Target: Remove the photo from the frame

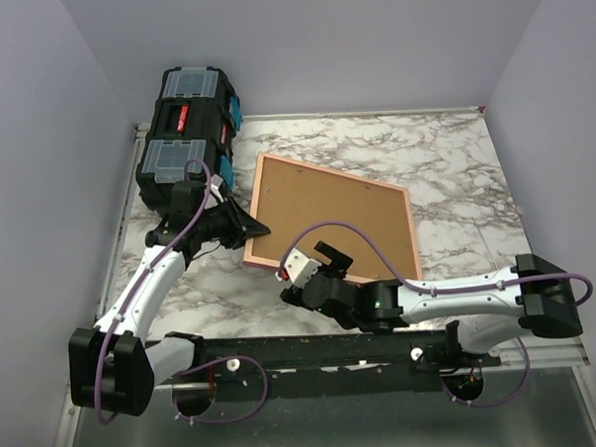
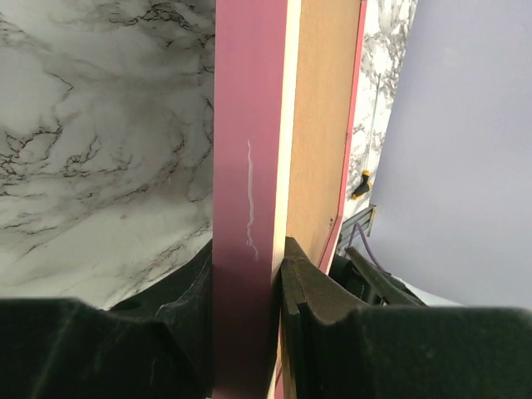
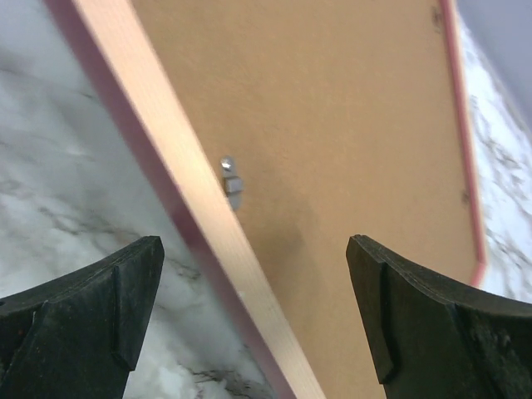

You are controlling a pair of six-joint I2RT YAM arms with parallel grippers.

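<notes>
Pink frame (image 1: pixel 333 222) back side up, skewed at middle of surface (image 1: pixel 454 167); cork-brown backing uppermost, photo hidden beneath. Grip: left end effector (image 2: pixel 245 259) clamped on frame's left edge. Above frame's near edge: right end effector (image 3: pixel 253 249) spread wide, beside metal tab (image 3: pixel 230 184). Advice: turn each tab clear of backing before lifting. Surface marble-patterned; black toolbox (image 1: pixel 187 129) at far left corner. Three pale lilac walls around.

Frame (image 1: pixel 327 197): matt cork-brown back, smooth pink rim, pale wood-like inner edge, small metal clip (image 3: pixel 230 184). Table (image 1: pixel 444 158): smooth marble-patterned top. Toolbox (image 1: pixel 190 124), far left corner: black plastic with clear lids.
</notes>
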